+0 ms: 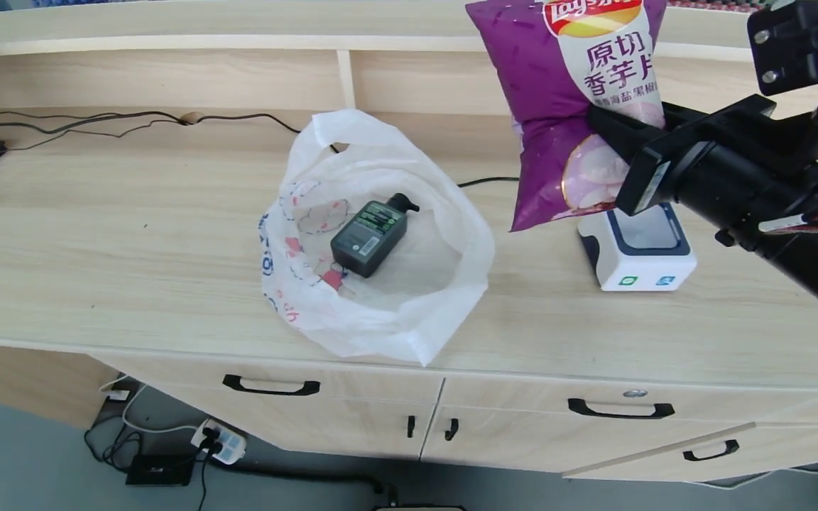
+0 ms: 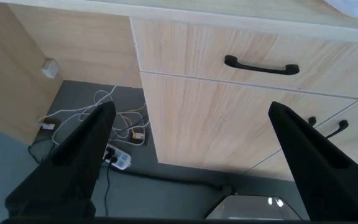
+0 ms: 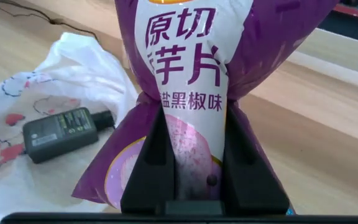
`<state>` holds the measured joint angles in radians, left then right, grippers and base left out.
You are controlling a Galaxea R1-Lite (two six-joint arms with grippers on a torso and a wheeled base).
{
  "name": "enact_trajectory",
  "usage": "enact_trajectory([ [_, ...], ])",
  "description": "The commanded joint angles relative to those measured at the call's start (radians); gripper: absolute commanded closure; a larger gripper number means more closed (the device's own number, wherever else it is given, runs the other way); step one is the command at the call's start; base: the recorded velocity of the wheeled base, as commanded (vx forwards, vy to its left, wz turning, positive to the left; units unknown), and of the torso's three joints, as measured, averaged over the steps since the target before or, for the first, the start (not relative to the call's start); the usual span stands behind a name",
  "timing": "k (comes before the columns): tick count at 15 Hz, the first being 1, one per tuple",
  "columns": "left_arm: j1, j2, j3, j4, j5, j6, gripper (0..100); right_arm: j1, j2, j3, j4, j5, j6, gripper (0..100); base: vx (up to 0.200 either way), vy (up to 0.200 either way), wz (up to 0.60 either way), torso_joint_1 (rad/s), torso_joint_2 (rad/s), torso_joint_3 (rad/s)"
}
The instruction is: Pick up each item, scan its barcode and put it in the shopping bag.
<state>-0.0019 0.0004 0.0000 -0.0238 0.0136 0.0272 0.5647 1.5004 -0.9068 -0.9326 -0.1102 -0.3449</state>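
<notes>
A purple chip bag (image 1: 572,92) hangs upright in the air above the counter, pinched at its lower middle by my right gripper (image 1: 611,131), which is shut on it; the same chip bag (image 3: 191,68) is squeezed between the black fingers (image 3: 157,162). Just below stands the white barcode scanner (image 1: 637,250). A white plastic shopping bag (image 1: 444,234) lies open at the counter's middle with a dark pump bottle (image 1: 370,235) inside, also seen as the bottle (image 3: 61,132). My left gripper (image 2: 191,143) hangs open below the counter, facing the drawers, holding nothing.
Black cables (image 1: 118,121) run along the back of the wooden counter (image 1: 96,234). A raised shelf (image 1: 167,42) lines the back. Drawers with black handles (image 1: 270,387) sit under the front edge; a power strip (image 1: 221,441) lies on the floor.
</notes>
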Motion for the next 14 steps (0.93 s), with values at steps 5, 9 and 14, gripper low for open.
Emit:
enact_trajectory([
  [5, 0.002, 0.0, 0.0, -0.002, 0.0, 0.002, 0, -0.017, 0.001, 0.045, -0.005, 0.0, 0.075, 100, 0.0, 0.0, 0.6, 0.002, 0.0, 0.001],
  [9, 0.0, 0.0, 0.0, -0.002, 0.0, 0.003, 0, 0.089, 0.027, 0.106, -0.011, 0.006, 0.408, 100, 0.0, 0.0, 0.45, 0.001, 0.0, 0.003],
  [14, 0.002, 0.0, 0.0, -0.002, 0.0, 0.02, 0, -0.101, 0.029, 0.144, -0.015, 0.027, 0.466, 100, 0.0, 0.0, 0.0, 0.0, 0.0, 0.0],
])
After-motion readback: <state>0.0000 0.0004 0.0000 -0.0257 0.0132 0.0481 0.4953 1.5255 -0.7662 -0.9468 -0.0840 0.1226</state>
